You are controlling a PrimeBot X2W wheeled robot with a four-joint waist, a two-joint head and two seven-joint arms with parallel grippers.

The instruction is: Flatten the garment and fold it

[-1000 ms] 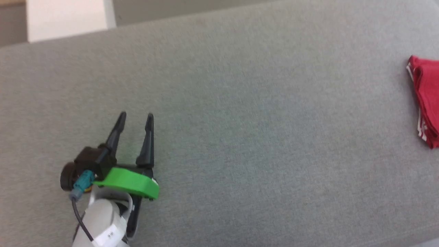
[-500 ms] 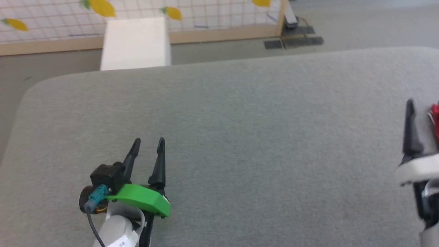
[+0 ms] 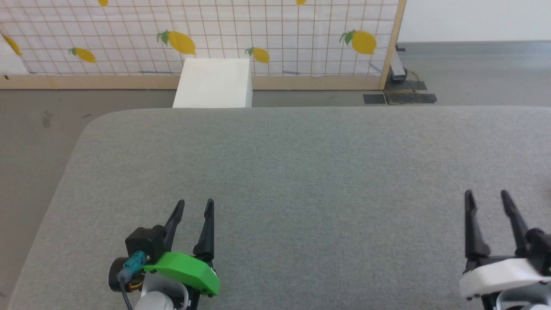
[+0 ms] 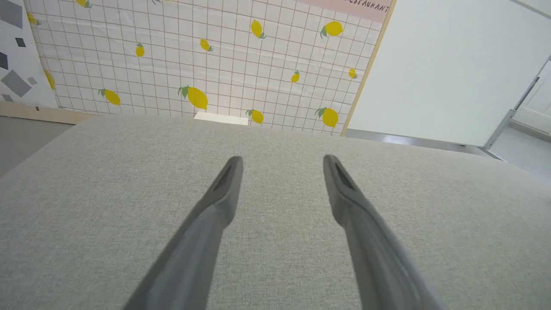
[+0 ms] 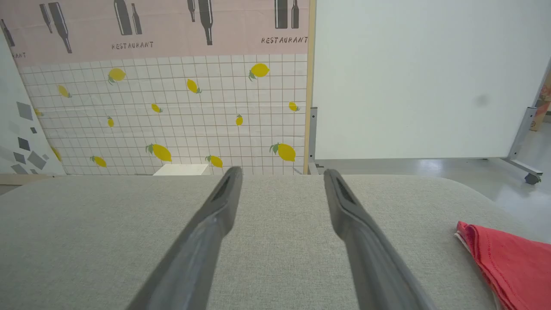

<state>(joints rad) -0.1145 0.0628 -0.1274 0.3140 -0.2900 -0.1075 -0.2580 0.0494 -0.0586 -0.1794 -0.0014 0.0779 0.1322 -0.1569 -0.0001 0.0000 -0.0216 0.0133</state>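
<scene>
So, the left tool [image 3: 195, 202] and the right tool [image 3: 486, 193] are both seen spread wide, with nothing pinched between the fingers. The left one is held over the desk's [image 3: 301, 163] near-left part and the right one over its near-right part. The shirt [image 5: 508, 262] is found lying on the desk toward its right edge, as a red pile with a bit of white trim. A white box [image 3: 214, 84] is parked just behind the desk's far edge.

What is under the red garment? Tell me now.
The garment lies in layers on the grey padded surface, which shows along its left edge. Anything between cloth and surface is covered.
</scene>
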